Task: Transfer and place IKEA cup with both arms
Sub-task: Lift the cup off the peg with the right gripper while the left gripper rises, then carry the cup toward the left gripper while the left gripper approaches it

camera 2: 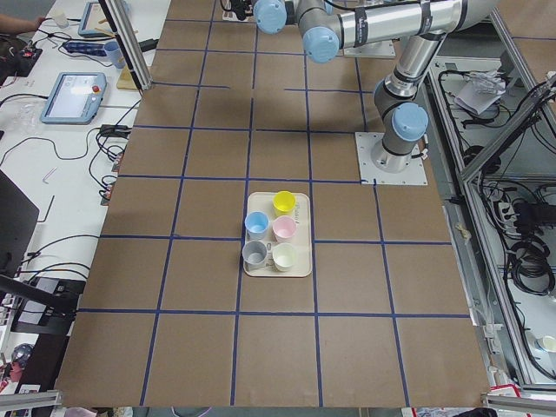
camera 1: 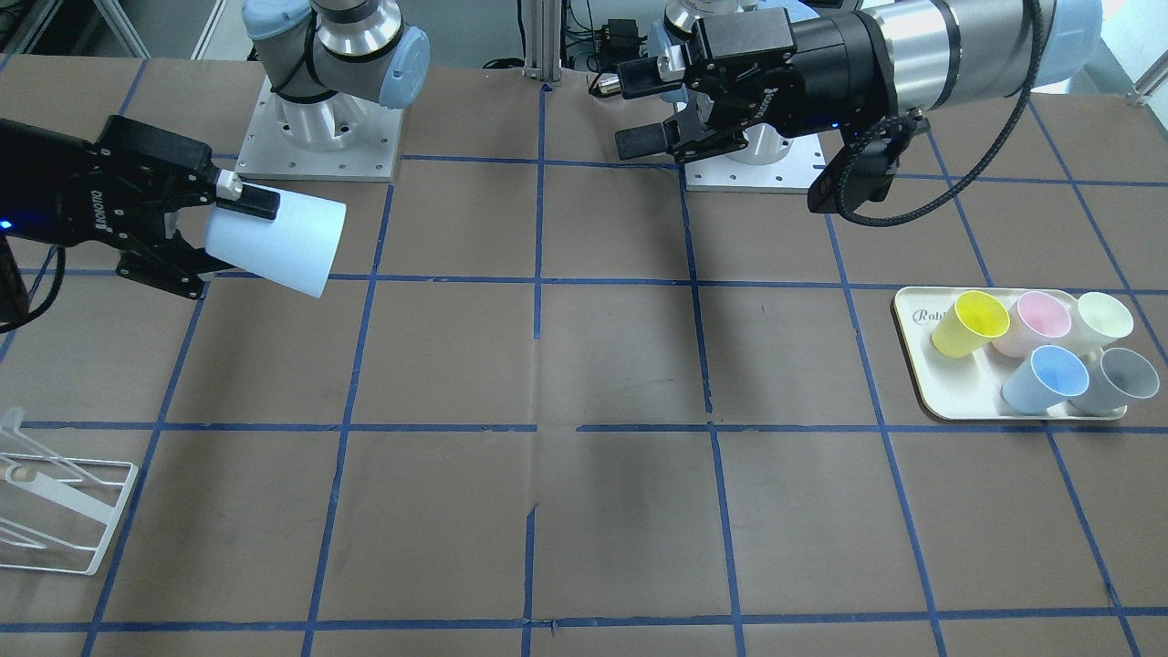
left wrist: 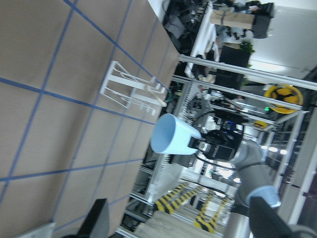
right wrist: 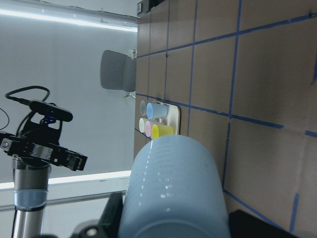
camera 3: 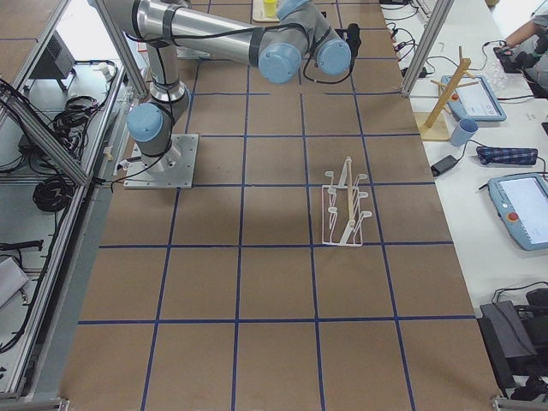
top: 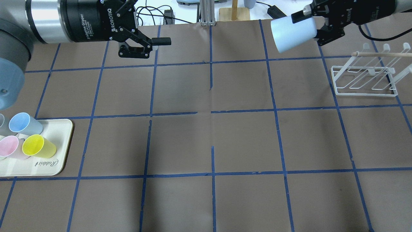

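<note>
Toward the right edge of the desk (top: pixel 244 141), aloft: pale light-blue plastic tumbler (top: pixel 291 32), lying sideways, mouth facing the left edge.
Right gripper (top: pixel 310 27): clamped on the tumbler's narrow base end.
Left gripper (top: pixel 154 48): spread wide, empty, aloft, well apart from the tumbler.
White wire rack (top: pixel 367 80): standing near the right edge.
Cream tray (top: pixel 48 164): at the left edge, carrying coloured plastic tumblers (top: pixel 39 146).

Toward one end of the bench (camera 1: pixel 602 365) a pale tray (camera 1: pixel 949 391) holds five upright tumblers, close together: yellow (camera 1: pixel 969 324), pink (camera 1: pixel 1033 323), cream (camera 1: pixel 1101 319), blue (camera 1: pixel 1046 380), grey (camera 1: pixel 1119 381). A white wire rack (camera 1: pixel 57 511) stands toward the opposite end, near the operators' edge.
</note>
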You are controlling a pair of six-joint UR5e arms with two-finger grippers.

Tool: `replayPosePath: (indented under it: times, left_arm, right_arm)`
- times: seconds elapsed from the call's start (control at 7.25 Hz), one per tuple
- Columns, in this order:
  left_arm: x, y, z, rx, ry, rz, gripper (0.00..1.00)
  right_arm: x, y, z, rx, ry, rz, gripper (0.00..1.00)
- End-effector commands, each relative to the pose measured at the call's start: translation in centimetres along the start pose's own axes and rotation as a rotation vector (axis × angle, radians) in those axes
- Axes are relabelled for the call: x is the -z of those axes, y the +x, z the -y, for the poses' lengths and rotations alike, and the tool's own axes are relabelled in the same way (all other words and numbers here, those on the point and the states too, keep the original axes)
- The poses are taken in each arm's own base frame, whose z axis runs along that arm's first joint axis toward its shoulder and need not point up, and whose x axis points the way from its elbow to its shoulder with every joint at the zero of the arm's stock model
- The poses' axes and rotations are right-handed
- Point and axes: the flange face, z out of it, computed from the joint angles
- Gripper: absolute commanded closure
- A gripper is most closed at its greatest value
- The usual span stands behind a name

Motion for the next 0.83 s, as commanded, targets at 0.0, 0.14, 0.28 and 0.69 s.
replayPosePath:
  times: [0.0,0.14,0.28,0.69]
  left_arm:
    - [-0.6,-1.2,0.7,-0.002,-0.040,-0.106,0.00]
    - [-0.9,-1.0,1.1,-0.042,-0.048,-0.117,0.00]
    - [-2.0,-0.7,1.1,-0.068,-0.085,-0.153,0.02]
    - [-4.0,-0.2,2.5,-0.156,-0.120,-0.141,0.03]
  right_arm:
    - [-4.1,-2.8,0.4,0.005,0.037,0.113,0.34]
    - [-5.9,-3.9,0.6,0.014,0.044,0.151,0.34]
    - [-7.6,-4.8,0.3,0.011,0.029,0.173,0.34]
    - [-10.5,-9.3,-2.4,0.024,-0.004,0.204,0.34]
